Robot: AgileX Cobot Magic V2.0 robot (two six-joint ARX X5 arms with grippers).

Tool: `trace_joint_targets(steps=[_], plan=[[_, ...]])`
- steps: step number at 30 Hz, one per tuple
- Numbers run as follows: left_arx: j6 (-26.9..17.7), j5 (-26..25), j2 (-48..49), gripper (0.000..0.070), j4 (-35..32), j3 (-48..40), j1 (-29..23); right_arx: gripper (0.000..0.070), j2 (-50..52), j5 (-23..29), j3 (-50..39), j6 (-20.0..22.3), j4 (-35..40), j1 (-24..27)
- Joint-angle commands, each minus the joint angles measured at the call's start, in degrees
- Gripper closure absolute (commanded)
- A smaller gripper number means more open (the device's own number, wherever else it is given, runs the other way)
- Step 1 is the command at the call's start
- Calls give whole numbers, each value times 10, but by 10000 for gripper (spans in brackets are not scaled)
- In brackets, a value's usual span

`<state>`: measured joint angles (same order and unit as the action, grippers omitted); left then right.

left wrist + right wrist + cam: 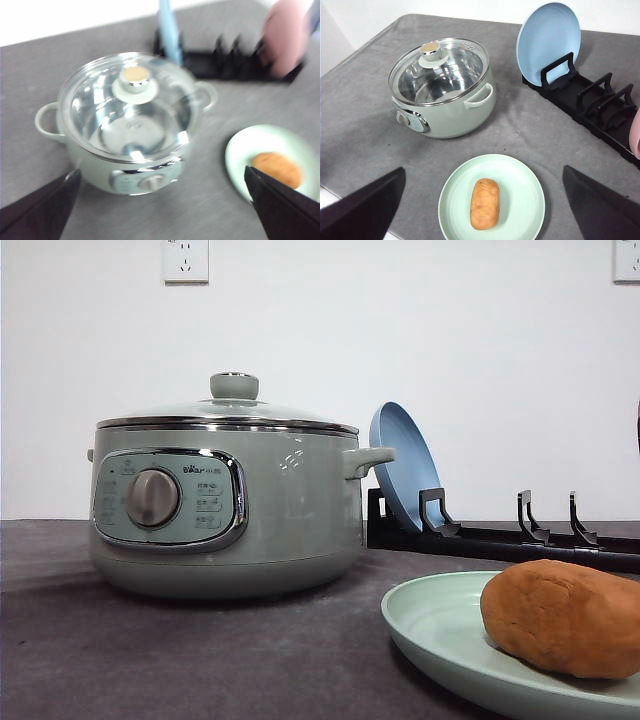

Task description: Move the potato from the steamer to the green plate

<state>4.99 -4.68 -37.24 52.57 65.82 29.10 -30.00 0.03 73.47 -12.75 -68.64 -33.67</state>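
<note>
Right end effector [482,210] open, empty above potato [485,203] on plate [525,180]; left [160,205] also open. Potato looked firm, rough-skinned, light; grip across middle.

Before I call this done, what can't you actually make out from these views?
- Pink object by the black rack: blurred in the left wrist view, cut by the edge in the right wrist view; unidentifiable.
- Steamer panel labels: too small.
- Potato and green plate: cropped in the front view.
- Both jaws: only dark tips at the wrist views' corners.
</note>
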Motion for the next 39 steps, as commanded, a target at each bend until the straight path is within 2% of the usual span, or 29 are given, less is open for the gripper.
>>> trace_joint_targets(steps=[1, 13, 14, 15, 16, 17, 18, 19, 20, 21, 39], plan=[[19, -2, 16, 24, -12, 5, 2, 64, -2, 0, 5, 16, 4, -3], [16, -2, 54, 30, -3, 5, 2, 65, -2, -2, 5, 16, 4, -3], [15, -2, 54, 44, 0, 5, 2, 66, -2, -2, 5, 14, 4, -3], [9, -2, 54, 90, 3, 5, 2, 66, -2, -2, 5, 14, 4, -3], [2, -2, 54, 171, 7, 5, 2, 77, -2, -2, 5, 13, 4, -3], [-2, -2, 54, 302, 13, 5, 2, 146, -2, -2, 5, 12, 4, -3], [-7, -2, 54, 490, 20, 5, 2, 296, -2, -2, 5, 12, 4, -3], [-16, -2, 54, 659, 29, 5, 2, 502, -2, -2, 5, 12, 2, -3], [-24, -2, 54, 678, 35, 4, 2, 666, -2, -2, 5, 12, 1, -3], [-30, -2, 53, 684, 42, 4, 2, 688, -2, -2, 5, 12, 1, -3], [-28, -2, 54, 684, 48, 4, 2, 686, -2, 0, 5, 12, 3, -3]])
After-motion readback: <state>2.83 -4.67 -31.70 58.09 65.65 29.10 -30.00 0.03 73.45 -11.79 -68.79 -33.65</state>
